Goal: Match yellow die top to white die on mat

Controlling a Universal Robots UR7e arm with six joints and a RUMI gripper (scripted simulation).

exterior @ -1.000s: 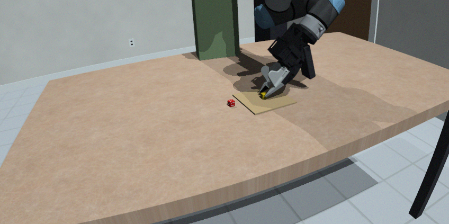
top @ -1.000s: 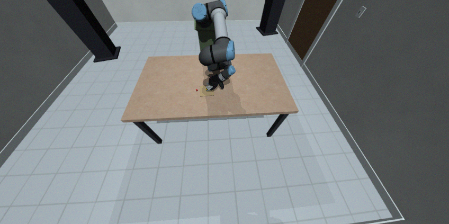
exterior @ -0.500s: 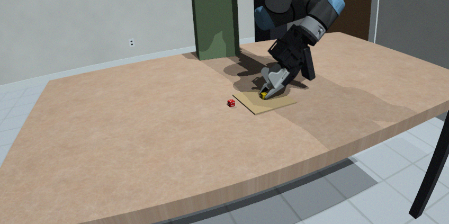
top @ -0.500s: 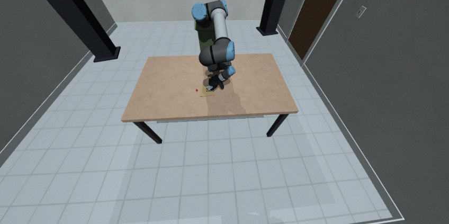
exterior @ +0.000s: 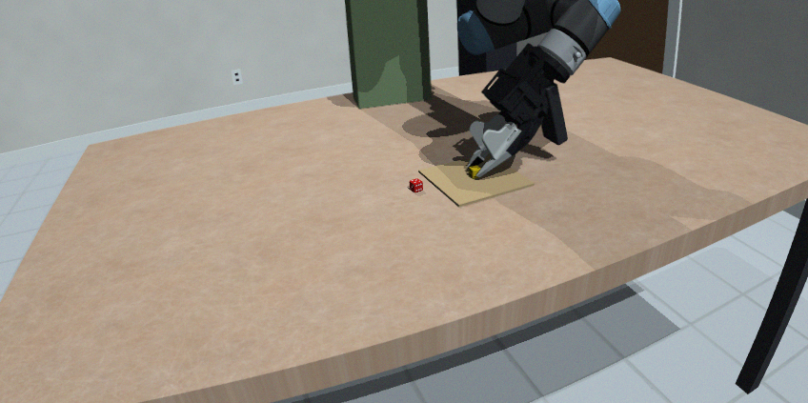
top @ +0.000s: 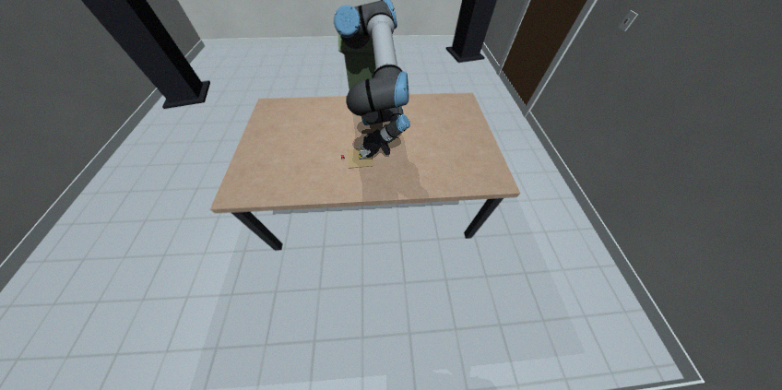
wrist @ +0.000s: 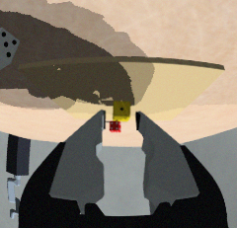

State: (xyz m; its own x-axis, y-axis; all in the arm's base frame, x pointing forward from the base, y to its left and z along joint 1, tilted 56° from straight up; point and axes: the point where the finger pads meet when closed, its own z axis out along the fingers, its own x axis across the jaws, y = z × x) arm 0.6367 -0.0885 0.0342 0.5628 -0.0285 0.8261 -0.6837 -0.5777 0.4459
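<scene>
The yellow die (top: 360,156) (exterior: 474,171) (wrist: 121,109) is on the tan mat (top: 353,163) (exterior: 459,195) (wrist: 188,85). In the wrist view a face with one pip points at the camera; its top number is not clear. My gripper (top: 361,156) (exterior: 473,172) (wrist: 120,112) is tilted low over the mat, its fingertips slightly apart on either side of the yellow die, with small gaps showing in the wrist view. The white die (wrist: 10,47) shows grey in shadow, cut off at the wrist view's left edge, with several pips; the gripper hides it in the exterior view.
The red die (top: 342,157) (exterior: 415,185) (wrist: 115,125) sits on the table (top: 285,166) (exterior: 254,263) just beside the mat's left edge in the top and exterior views. The arm reaches over the table from the back.
</scene>
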